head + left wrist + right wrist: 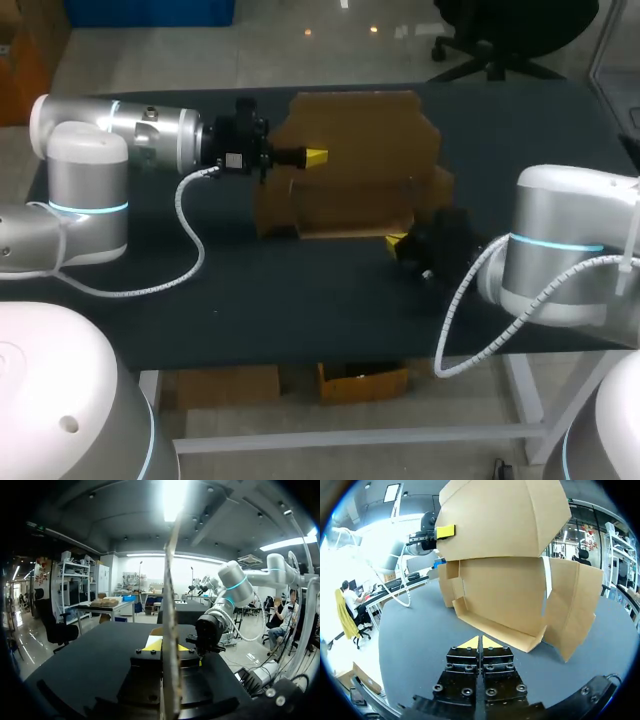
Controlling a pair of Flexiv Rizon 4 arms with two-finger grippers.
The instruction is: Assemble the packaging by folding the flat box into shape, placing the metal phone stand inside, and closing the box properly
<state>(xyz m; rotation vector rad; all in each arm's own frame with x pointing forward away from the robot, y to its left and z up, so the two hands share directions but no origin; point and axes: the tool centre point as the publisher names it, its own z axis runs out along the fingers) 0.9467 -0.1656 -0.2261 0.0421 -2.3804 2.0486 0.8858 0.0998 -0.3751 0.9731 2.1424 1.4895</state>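
Cardboard box (350, 170): its tall back panel is pinched edge-on between the left jaws. The right jaws are pressed together, empty, just in front of its low front wall. It stands half-folded on the bench (250, 290), side flaps splayed.

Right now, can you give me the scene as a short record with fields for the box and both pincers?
Box: brown cardboard box, partly folded, one panel raised, standing on the black table
Left pincer: shut on the raised panel's edge
Right pincer: shut, empty, low before the box's front wall
Metal phone stand: not in view
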